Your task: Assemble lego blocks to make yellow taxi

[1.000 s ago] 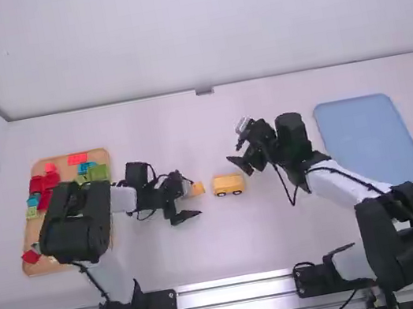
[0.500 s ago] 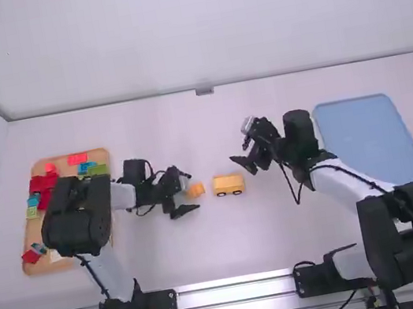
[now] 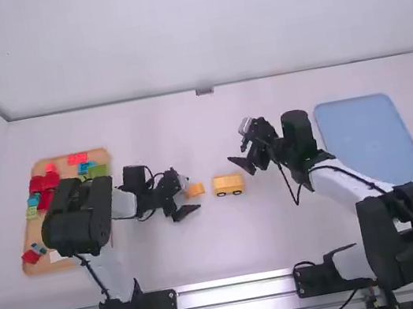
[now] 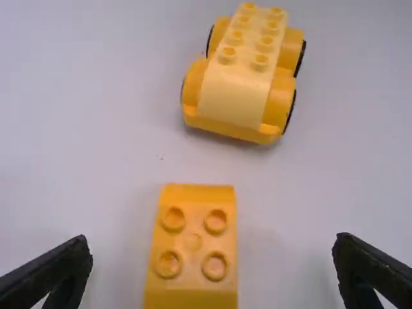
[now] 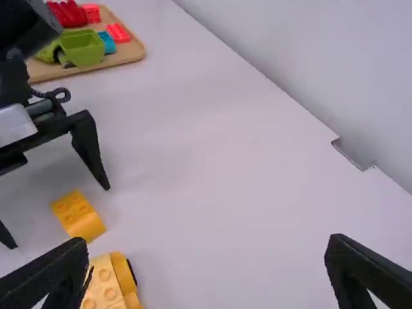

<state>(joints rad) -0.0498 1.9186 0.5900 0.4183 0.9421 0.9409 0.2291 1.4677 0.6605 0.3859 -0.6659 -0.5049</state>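
Left end effector (image 3: 191,192) stands wide by my small yellow block (image 4: 193,243); right end effector (image 3: 236,155) gapes too; I see the wheeled yellow piece (image 4: 235,96) on the bench (image 3: 231,246).

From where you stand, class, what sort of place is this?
Probably a robotics lab or test station: two robot arms are mounted at a white table, with a wooden tray of toy blocks and a wheeled yellow block car.
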